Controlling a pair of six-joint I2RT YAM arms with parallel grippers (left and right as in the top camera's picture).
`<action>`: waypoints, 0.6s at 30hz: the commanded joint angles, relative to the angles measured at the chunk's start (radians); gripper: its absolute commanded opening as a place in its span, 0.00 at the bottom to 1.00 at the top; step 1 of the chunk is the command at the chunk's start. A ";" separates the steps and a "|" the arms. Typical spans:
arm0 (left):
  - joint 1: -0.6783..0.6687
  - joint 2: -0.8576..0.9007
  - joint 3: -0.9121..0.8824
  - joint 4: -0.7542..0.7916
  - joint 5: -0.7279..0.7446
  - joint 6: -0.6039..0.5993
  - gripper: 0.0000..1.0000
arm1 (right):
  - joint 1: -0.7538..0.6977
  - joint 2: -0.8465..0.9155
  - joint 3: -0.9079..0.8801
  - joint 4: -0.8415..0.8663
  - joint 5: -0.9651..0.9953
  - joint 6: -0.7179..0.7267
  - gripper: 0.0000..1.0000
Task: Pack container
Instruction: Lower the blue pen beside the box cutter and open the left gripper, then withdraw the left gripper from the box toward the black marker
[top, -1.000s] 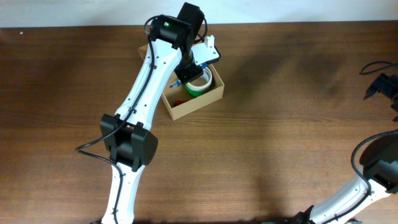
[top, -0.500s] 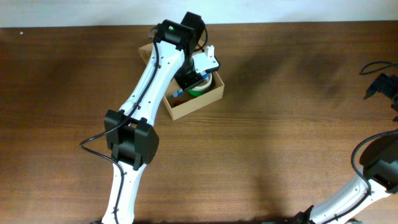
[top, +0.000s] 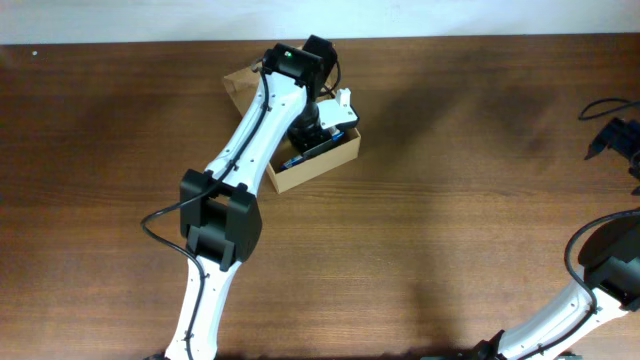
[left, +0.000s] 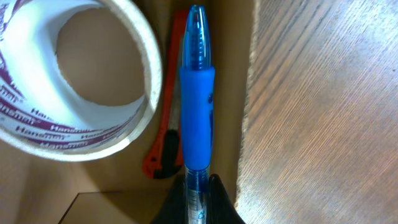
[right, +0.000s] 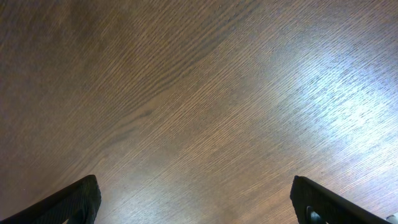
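Observation:
The tan cardboard container (top: 318, 172) stands at the table's back centre, its flap lid (top: 238, 82) open behind the arm. My left gripper (top: 322, 135) is down inside it, shut on a blue pen (left: 196, 99) that lies along the container's front wall. In the left wrist view, a white tape roll with maroon print (left: 74, 81) and an orange and black tool (left: 166, 134) lie in the container beside the pen. My right gripper (right: 196, 199) is open and empty above bare table; its arm shows at the overhead view's far right (top: 615, 140).
The brown wooden table (top: 470, 200) spreads around the container. A black cable (top: 600, 105) lies at the far right edge. The left arm's body (top: 218, 225) stretches from the front edge up to the container.
My left gripper has moved toward the front and lower into the container with the pen, and now covers the tape roll from above. The right arm has not moved.

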 joint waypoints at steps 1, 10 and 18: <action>-0.021 0.016 -0.006 0.002 0.033 0.024 0.02 | 0.001 0.002 -0.004 0.000 -0.010 0.004 0.99; -0.040 0.059 -0.007 0.009 0.036 0.024 0.02 | 0.001 0.002 -0.004 0.000 -0.010 0.004 0.99; -0.040 0.060 -0.007 0.009 0.031 0.024 0.03 | 0.001 0.002 -0.004 0.000 -0.010 0.004 0.99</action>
